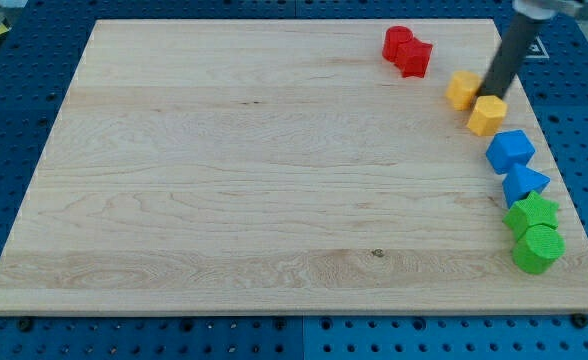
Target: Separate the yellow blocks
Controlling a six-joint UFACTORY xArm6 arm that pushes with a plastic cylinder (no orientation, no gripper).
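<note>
Yellow blocks nearly touching; my tip between them; no fingers; no writing legible.

Two small yellow blocks lie near the bench's top right corner: the upper yellow block and the lower yellow block, just beside each other.

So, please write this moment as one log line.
task: separate yellow blocks | my tip: between upper yellow block and lower yellow block | yellows: slightly apart | status: ongoing
</note>
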